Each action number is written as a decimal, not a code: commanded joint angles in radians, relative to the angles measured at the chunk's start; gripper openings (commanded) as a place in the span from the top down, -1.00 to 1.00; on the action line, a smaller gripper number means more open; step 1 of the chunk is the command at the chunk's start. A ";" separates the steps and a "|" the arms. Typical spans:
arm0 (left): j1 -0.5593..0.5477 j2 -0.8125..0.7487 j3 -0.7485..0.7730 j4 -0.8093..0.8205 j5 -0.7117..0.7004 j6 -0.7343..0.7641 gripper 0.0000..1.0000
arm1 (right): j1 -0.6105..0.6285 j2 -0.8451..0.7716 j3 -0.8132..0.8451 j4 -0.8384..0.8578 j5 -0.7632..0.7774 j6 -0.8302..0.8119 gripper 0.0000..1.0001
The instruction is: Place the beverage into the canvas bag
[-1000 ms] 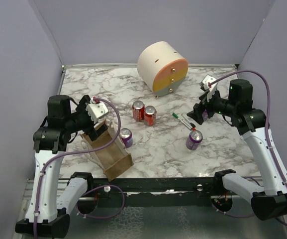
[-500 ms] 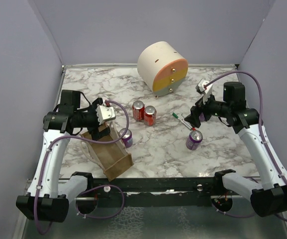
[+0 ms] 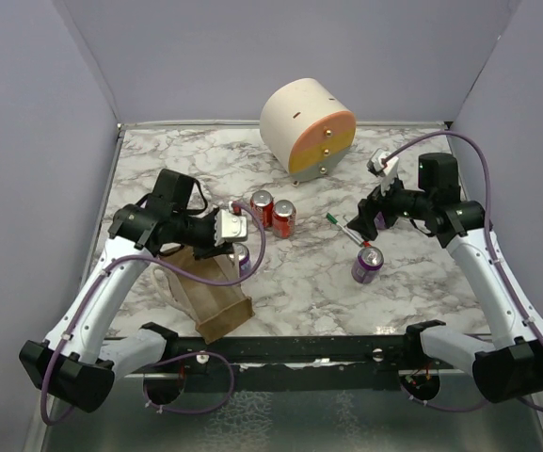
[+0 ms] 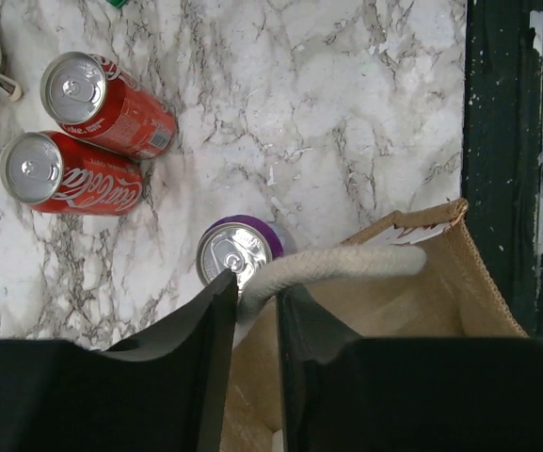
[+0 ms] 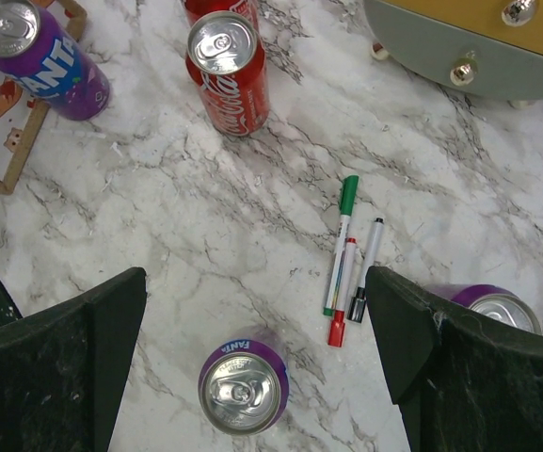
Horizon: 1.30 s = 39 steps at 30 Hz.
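On my right wrist feed I read "FANTA" on the purple Fanta can (image 5: 45, 58) standing just beside the canvas bag (image 5: 24, 141). I read it again on the shoulder of a second Fanta can (image 5: 243, 388), which stands alone nearer my gripper. A third purple can (image 5: 493, 307) is half hidden behind a finger, and I cannot read its label. The left wrist feed shows Coca-Cola script on two red cans (image 4: 75, 179) standing side by side. Every can I can see stands on the marble table (image 3: 299, 282), outside the bag, which sits at the near left with its mouth open.

My left arm reaches forward over the bag with the wrist turned down. The left gripper (image 4: 255, 287) is pinched narrowly on the bag's white rope handle (image 4: 346, 266). My right arm is stretched inward, and the right gripper (image 5: 254, 282) points down at the table with its jaws spread wide over bare marble. Three markers (image 5: 351, 254), capped green, red and black, lie just beside it. The round drawer box (image 3: 307, 127) stands at the back.
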 commanded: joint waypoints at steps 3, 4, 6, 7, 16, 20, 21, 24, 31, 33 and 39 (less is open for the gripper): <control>-0.087 -0.032 0.000 0.070 -0.007 -0.212 0.86 | 0.005 0.023 0.014 -0.019 0.029 -0.018 -0.99; -0.099 -0.030 0.006 0.085 0.002 -0.250 0.96 | 0.005 0.028 0.021 -0.029 0.034 -0.023 -0.99; -0.133 -0.009 0.032 0.102 0.027 -0.322 1.00 | 0.004 0.035 0.029 -0.041 0.042 -0.034 -0.99; -0.151 0.004 0.045 0.110 0.033 -0.358 1.00 | 0.005 0.038 0.031 -0.042 0.042 -0.038 -0.99; -0.328 0.103 0.085 0.402 -0.090 -0.801 1.00 | 0.005 0.042 0.066 -0.045 -0.022 -0.083 -0.99; -0.392 0.180 0.121 0.485 -0.205 -0.897 1.00 | 0.005 0.057 0.093 -0.060 -0.003 -0.058 -0.99; -0.398 0.199 0.130 0.498 -0.221 -0.912 1.00 | 0.004 0.054 0.090 -0.059 0.005 -0.050 -0.99; -0.402 0.245 0.158 0.523 -0.295 -0.941 1.00 | 0.005 0.026 0.059 -0.045 0.065 -0.017 -0.99; -0.402 0.296 0.196 0.548 -0.409 -0.958 1.00 | 0.003 -0.041 -0.055 0.021 0.242 0.026 -0.99; -0.402 0.308 0.200 0.551 -0.434 -0.949 1.00 | 0.002 -0.046 -0.083 0.034 0.265 0.030 -0.99; -0.401 0.331 0.215 0.538 -0.416 -0.937 1.00 | 0.003 -0.018 -0.119 -0.044 0.214 -0.071 -0.99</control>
